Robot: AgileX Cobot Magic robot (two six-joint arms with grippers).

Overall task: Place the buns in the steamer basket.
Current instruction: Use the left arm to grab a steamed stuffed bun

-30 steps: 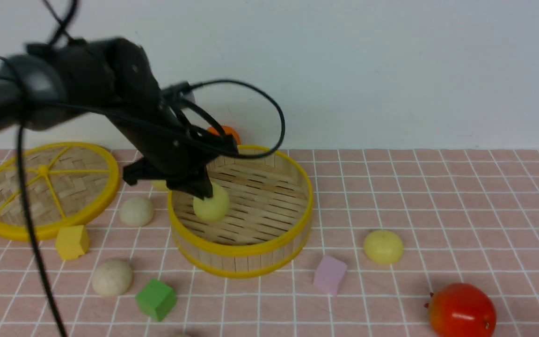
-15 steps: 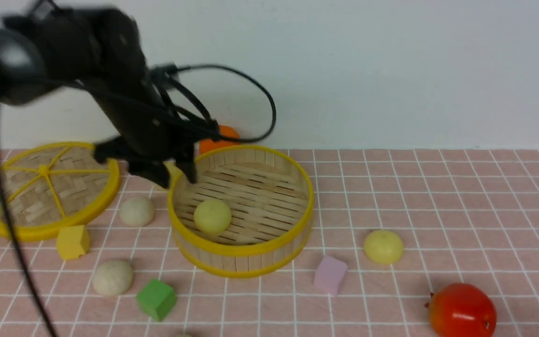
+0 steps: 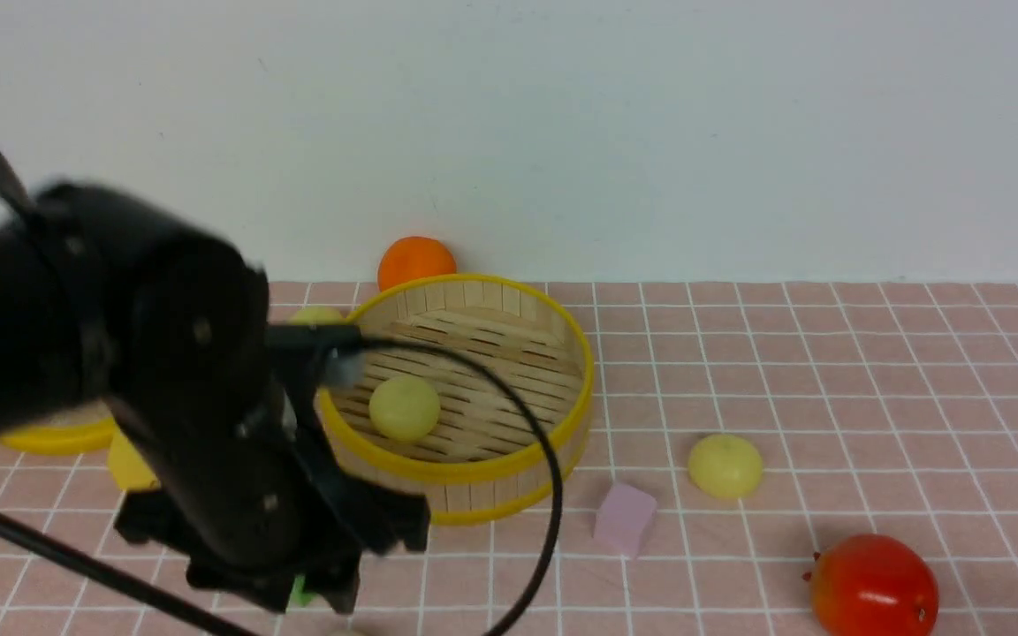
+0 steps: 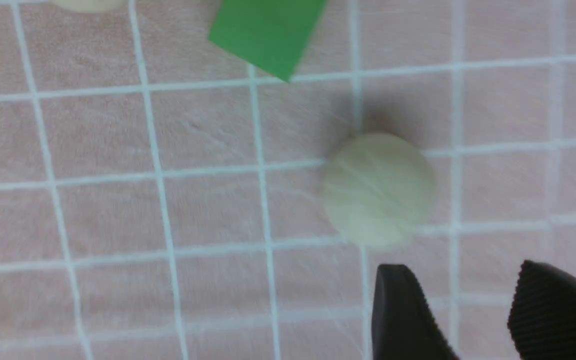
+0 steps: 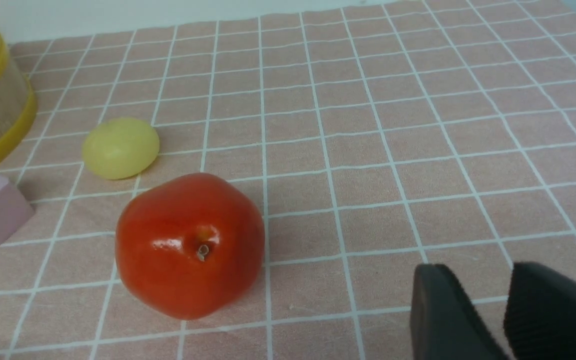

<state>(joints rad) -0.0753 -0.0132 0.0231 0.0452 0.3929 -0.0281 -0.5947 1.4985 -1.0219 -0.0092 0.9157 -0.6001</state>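
One bun in basket, front view: the yellow bun sits in the basket, beyond the left jaws and off to their right.
Loose buns, front view: one yellow far right of those jaws; another beyond them, partly hidden; an off-white one close by, cut by the frame edge.
Left jaws, left wrist view: apart, nothing gripped; the white bun lies ahead of the tips, not between them.
Bun risk: lowering off-centre could land a finger on the dome and make it roll or squirt out.
Green cube: past the bun from the jaws; overreaching could bump it.
Right jaws, right wrist view: apart, holding nothing.
Red fruit: between them and the yellow bun; a low sweep could knock it bunward.
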